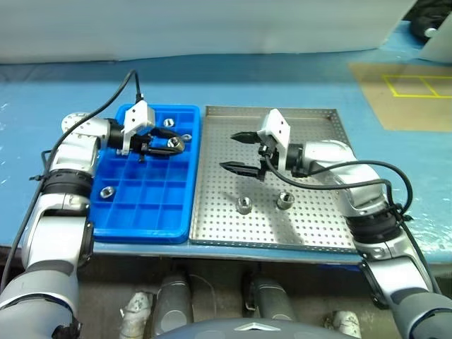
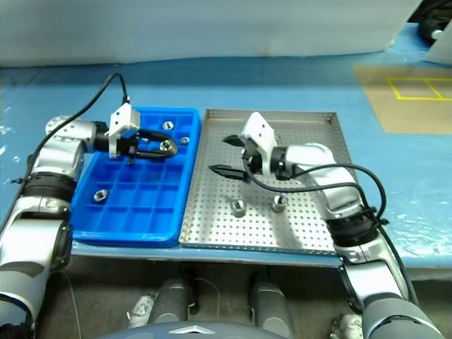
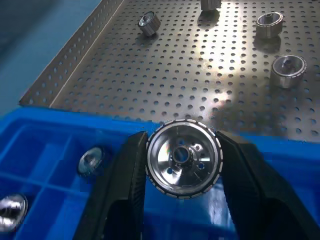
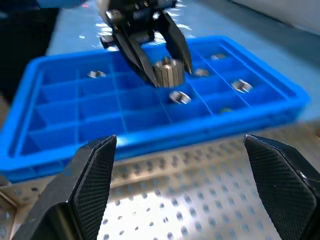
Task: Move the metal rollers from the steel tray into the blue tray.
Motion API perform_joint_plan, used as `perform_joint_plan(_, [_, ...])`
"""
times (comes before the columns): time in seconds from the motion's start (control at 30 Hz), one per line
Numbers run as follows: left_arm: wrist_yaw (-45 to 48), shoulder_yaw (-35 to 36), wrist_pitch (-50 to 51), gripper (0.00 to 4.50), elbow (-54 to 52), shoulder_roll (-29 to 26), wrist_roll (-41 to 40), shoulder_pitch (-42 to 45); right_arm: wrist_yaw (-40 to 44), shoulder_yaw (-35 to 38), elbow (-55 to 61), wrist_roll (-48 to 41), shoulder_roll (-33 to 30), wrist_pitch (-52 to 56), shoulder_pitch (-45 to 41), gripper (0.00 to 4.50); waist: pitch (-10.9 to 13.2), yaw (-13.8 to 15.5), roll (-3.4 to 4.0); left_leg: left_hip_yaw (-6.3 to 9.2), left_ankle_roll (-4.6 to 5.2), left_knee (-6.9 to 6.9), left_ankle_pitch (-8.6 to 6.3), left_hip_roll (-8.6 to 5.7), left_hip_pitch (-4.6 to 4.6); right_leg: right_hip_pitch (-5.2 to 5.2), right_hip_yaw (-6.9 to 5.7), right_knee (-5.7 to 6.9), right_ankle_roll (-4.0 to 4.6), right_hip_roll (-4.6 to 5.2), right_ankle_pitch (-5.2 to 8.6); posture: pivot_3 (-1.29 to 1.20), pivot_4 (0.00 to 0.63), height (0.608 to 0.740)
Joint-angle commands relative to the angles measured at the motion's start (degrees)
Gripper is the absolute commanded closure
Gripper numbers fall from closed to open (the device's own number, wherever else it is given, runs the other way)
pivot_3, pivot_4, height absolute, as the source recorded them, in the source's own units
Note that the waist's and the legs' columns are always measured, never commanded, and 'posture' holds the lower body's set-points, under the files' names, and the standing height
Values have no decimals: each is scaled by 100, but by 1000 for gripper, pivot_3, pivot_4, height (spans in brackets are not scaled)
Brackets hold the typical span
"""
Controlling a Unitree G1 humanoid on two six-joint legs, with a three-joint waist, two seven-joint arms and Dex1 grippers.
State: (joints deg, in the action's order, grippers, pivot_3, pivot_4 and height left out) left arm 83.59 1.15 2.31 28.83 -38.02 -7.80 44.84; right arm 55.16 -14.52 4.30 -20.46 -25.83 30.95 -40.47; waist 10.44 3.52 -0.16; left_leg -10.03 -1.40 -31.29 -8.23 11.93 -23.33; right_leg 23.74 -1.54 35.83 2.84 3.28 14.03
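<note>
Left pincer [image 1: 164, 147] pinching a roller [image 1: 174, 143] over blue tray [image 1: 145, 226], needs release into a compartment; right pincer [image 1: 241, 151] spread over steel tray [image 1: 321, 226].

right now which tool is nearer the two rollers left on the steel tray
Right. The open right tool hangs over the steel tray, just beyond the two rollers. The left tool is over the blue tray, shut on another roller.
</note>
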Motion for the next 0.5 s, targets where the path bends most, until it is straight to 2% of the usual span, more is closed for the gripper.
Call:
perform_joint_plan(0.03, [-459, 608, 811, 2714, -1539, -528, -467, -787, 490, -285, -589, 104, 392, -534, -460, 277, 0, 110, 0, 2, -11, 2, 6, 1, -4, 6, -3, 4, 7, -3, 4, 150, 150, 740])
perform_joint_plan(0.27, [-1292, 1480, 1718, 2714, -3217, -975, -954, -2580, 990, -529, -1428, 301, 977, -1075, -866, 277, -1, 412, -2, 12, -24, -6, 13, 5, -24, 19, -10, 6, 18, 4, 11, 273, 150, 740])
perform_joint_plan(0.37, [-1875, 1677, 1685, 2714, -3511, -680, -1024, -3161, 1090, -585, -1659, 449, 1059, -1251, -837, 277, -2, 496, -3, 18, -25, -6, 13, 5, -24, 17, -12, 5, 18, 6, 11, 301, 150, 740])
perform_joint_plan(0.5, [-2514, 1553, 1492, 2714, -3309, -353, -945, -3005, 1089, -484, -1700, 505, 1036, -1245, -770, 277, -1, 641, -5, 23, -28, -7, 15, 5, -26, 16, -17, 6, 18, 4, 12, 291, 150, 740])
